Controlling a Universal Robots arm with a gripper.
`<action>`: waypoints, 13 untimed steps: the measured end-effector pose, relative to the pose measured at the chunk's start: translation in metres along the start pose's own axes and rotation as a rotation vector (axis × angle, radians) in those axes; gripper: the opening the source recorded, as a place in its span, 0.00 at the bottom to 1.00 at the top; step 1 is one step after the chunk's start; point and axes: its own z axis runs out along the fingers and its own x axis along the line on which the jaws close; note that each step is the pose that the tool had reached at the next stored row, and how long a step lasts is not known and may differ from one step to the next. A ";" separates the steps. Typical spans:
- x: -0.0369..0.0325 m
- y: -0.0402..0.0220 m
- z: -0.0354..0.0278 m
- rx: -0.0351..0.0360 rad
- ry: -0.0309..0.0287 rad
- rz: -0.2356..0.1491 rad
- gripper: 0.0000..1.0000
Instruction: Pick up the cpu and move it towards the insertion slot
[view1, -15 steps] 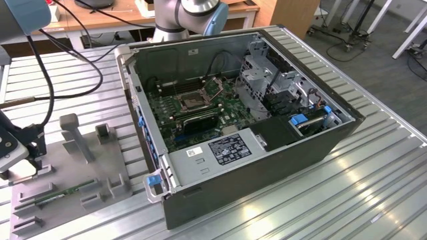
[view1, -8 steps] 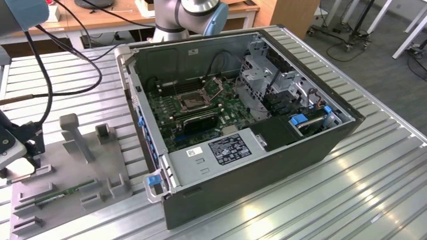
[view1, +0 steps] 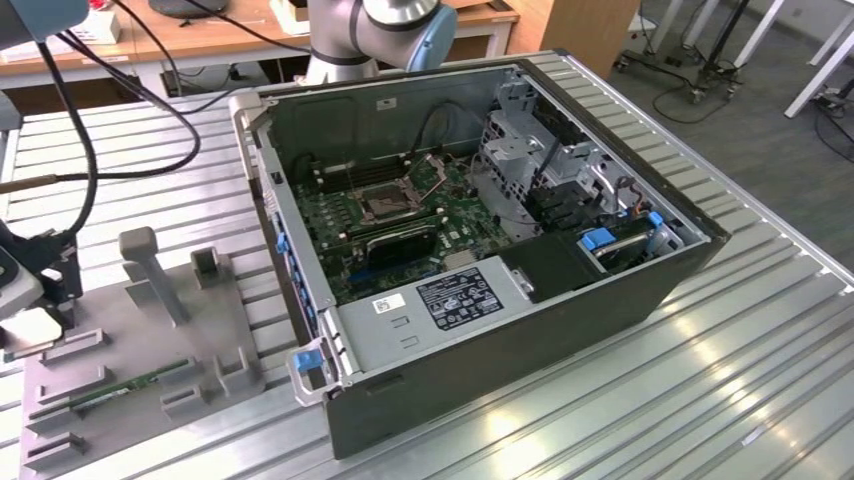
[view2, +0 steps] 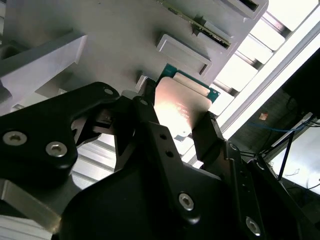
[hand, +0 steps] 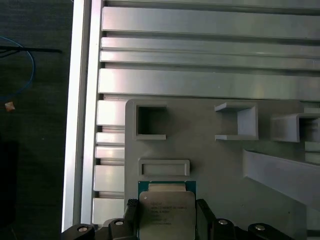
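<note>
Black two-fingered gripper (hand: 166, 203) down low over the fixture, fingers (hand: 201, 206) drawn in narrow against two opposite edges of the small flat square cpu (hand: 166, 216) with its shiny silver metal top. By the look of the first wrist view, it has hold of it. The cpu is held above the rim of the pale grey plastic fixture plate (hand: 215, 170) on the ribbed aluminium table (hand: 200, 80); lifted, not resting. The insertion slot (view1: 387, 203), a silver-framed square socket with a dark centre, is well apart, inside the open dark metal computer case (view1: 534, 330). Done well, I'd say: edges only, gentle squeeze, cpu dead level, straight up so no corner snags.
</note>
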 end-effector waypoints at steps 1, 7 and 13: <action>0.0000 0.0001 -0.0017 0.0000 0.0001 0.000 0.54; 0.0000 0.0004 -0.0116 0.0001 0.0001 0.000 0.54; 0.0000 0.0007 -0.0191 0.0001 0.0001 0.000 0.54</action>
